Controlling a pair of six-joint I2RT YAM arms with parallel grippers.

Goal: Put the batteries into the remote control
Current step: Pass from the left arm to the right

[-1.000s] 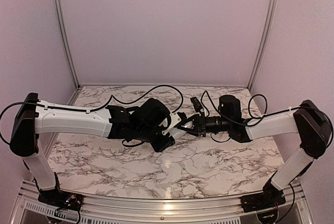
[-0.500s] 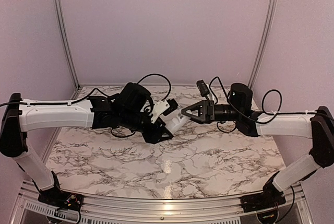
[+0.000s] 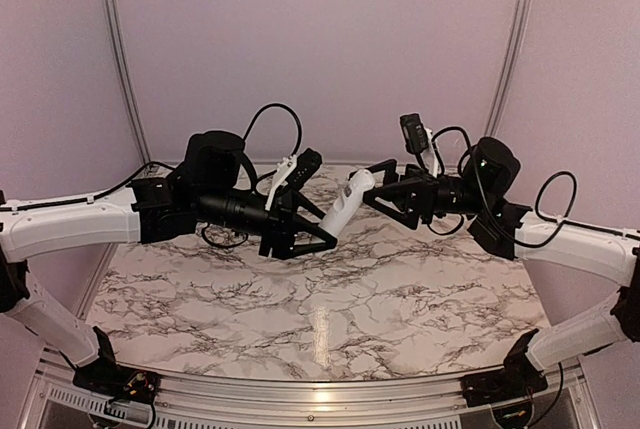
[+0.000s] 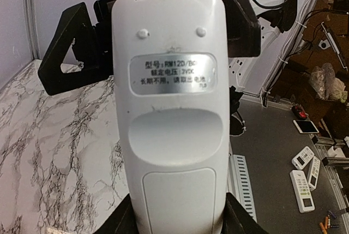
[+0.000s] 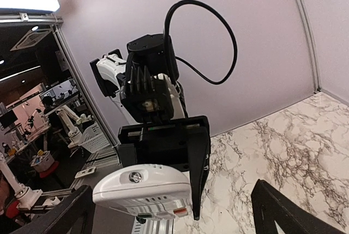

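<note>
Remote control point(image 4: 172, 108) in left tool point(image 4: 180, 227): smooth white plastic, rnd end

Marble-patterned table point(image 3: 330, 319) — white with grey veins — closed in by lilac walls point(image 3: 320, 49) at the back and on both sides. Metal posts point(image 3: 118, 59) in the two back corners, a metal rail point(image 3: 300, 404) along the near edge. Beyond the table, from the left wrist, a grey floor point(image 4: 272, 152) with a few white spare handsets point(image 4: 301, 191) lying flat near each other. From the right wrist, a bright ceiling light point(image 5: 27, 0) at top left.
</note>
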